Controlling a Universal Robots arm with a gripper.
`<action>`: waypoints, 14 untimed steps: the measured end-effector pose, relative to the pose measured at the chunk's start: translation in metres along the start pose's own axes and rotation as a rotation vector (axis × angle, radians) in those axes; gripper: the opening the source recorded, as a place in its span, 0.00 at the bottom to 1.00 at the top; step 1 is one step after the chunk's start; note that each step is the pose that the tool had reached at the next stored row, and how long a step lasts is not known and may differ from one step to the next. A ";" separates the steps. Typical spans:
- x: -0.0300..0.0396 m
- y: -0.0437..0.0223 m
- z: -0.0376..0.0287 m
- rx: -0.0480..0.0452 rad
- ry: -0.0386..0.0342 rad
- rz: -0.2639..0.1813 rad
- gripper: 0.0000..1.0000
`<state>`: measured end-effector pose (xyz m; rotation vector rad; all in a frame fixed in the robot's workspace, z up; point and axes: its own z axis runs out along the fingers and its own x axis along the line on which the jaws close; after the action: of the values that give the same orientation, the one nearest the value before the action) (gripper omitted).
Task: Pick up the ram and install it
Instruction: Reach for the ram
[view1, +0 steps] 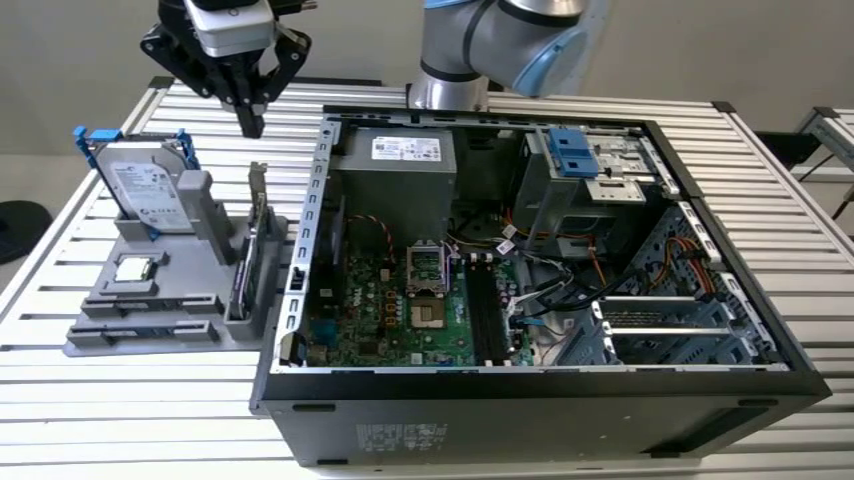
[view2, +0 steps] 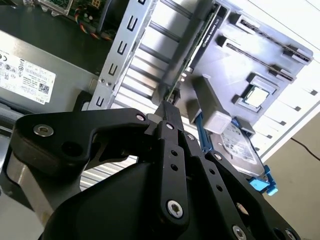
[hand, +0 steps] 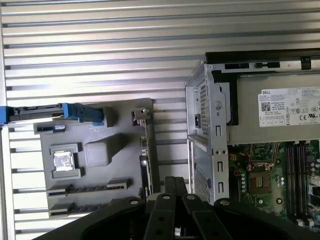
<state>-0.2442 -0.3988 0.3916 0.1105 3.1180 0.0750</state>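
Tool (view2: 168, 109) closed, empty, near ram (view2: 200, 45): thin dark-green stick, seemingly edge-up in grey holder (view2: 235, 65).

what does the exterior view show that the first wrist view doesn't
Exterior view: the arm, the whole hand hanging above the holder, the case's dark near face and its blue-latched drive cage.
First wrist view: the holder from straight above, with the ram edge-on, and the case wall facing the holder, seen from outside.
Both: holder, ram, hard drive, processor, power supply and motherboard.
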 end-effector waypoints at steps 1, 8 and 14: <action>0.0017 -0.0001 -0.0001 0.0001 0.0001 0.000 0.00; 0.0124 -0.0009 -0.0003 0.0000 0.0000 0.000 0.00; 0.0220 -0.0015 -0.0005 0.0000 0.0000 0.000 0.00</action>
<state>-0.2663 -0.3988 0.3916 0.1104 3.1180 0.0750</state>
